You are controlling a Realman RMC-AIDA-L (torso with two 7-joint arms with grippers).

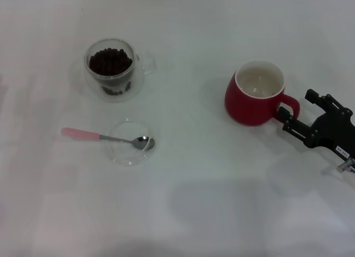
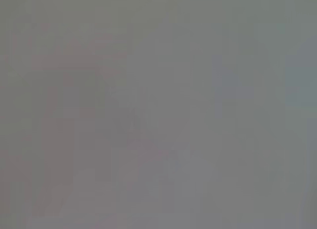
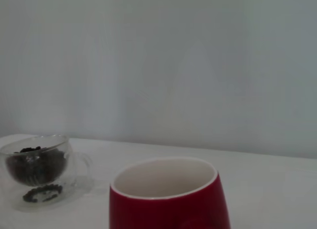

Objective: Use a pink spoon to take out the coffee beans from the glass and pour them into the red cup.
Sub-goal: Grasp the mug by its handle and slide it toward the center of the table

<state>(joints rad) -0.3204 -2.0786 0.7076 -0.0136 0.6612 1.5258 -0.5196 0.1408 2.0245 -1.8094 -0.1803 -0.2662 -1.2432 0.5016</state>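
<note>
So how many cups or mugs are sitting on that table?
2. The glass holding coffee beans stands far on the robot's left; the red cup stands on the right, its handle between the right end effector fingers. The flat clear dish under the spoon isn't counted.

Glass (image 1: 112, 69) left, red cup (image 1: 256, 92) right.

Even, diffuse overhead light on the white table (image 1: 194, 35), with faint soft shadows beside the red cup (image 1: 252, 96) and glass (image 1: 111, 71); left wrist view is uniformly grey and featureless.
</note>
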